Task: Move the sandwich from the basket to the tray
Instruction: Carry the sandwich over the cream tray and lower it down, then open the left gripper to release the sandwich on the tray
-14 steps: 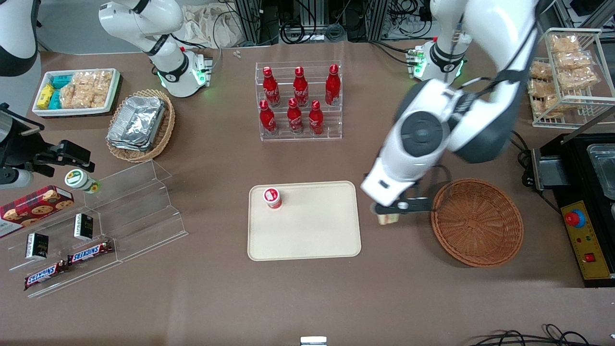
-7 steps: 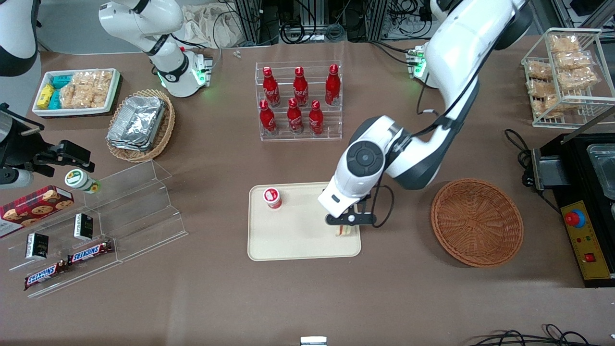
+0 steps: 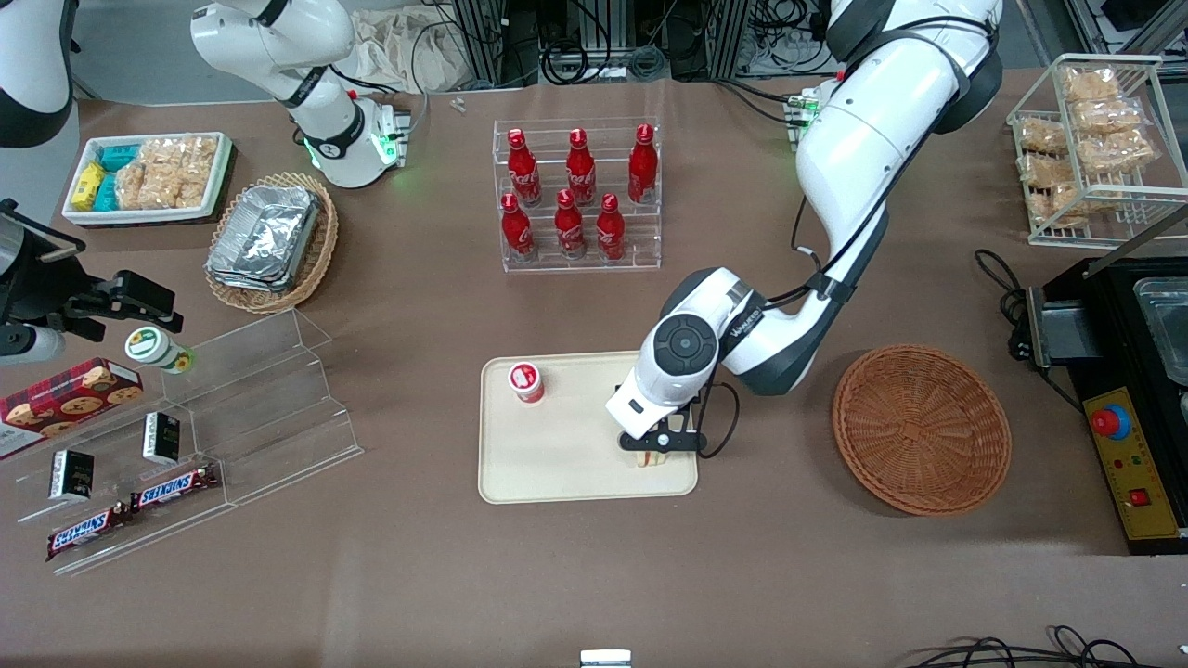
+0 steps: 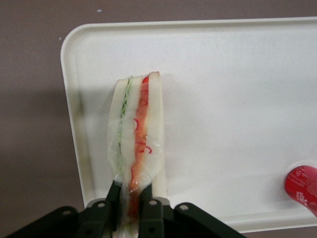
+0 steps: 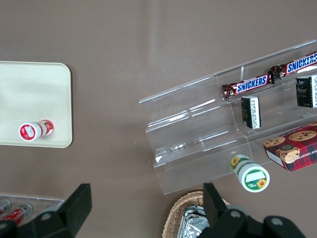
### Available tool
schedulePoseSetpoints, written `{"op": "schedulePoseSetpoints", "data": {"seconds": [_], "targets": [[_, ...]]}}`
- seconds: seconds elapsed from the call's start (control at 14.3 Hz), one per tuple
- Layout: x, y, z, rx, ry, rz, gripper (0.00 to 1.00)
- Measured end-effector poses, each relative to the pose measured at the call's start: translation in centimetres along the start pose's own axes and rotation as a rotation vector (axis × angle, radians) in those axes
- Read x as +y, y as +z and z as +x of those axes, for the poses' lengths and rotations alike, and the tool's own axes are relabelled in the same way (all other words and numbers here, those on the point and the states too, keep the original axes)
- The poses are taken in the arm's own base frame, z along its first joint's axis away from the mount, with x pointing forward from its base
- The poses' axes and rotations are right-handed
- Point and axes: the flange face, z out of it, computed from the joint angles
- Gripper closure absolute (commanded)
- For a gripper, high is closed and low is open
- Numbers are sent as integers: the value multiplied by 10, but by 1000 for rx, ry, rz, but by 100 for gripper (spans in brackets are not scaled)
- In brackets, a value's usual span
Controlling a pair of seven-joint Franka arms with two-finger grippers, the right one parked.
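My left gripper [image 3: 657, 445] is shut on the sandwich [image 4: 138, 124], a pale wedge in clear wrap held on edge, its red and green filling stripes showing. The black fingers [image 4: 115, 187] pinch its narrow end. The sandwich [image 3: 650, 458] hangs low over the cream tray [image 3: 575, 455], at the tray's end nearest the round reddish-brown basket [image 3: 921, 429] and close to the rim nearer the front camera. I cannot tell whether it touches the tray [image 4: 223, 99]. Nothing shows inside the basket, which lies toward the working arm's end of the table.
A small red-capped bottle [image 3: 525, 381] stands on the tray's end toward the parked arm. Farther from the front camera stands a rack of red cola bottles [image 3: 577, 195]. A clear stepped shelf [image 3: 251, 408] with snacks lies toward the parked arm's end, a black appliance [image 3: 1132, 390] next to the basket.
The left arm has carried the sandwich from beside the basket to over the tray, then shifted slightly farther along the tray and lower. The grip has stayed shut.
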Motion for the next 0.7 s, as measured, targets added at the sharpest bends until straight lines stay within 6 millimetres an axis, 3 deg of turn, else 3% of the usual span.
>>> {"op": "schedulePoseSetpoints", "data": {"seconds": [0.14,0.28,0.35,0.49,0.7], "targets": [[-3,-6,3,3,-7,1,1],[-10,-28,5,-6,-25,26,1],[-17,-50,6,-12,-38,45,1],[-45,-112,7,-37,-87,69,1],[-107,-205,3,-72,-104,87,0]]}}
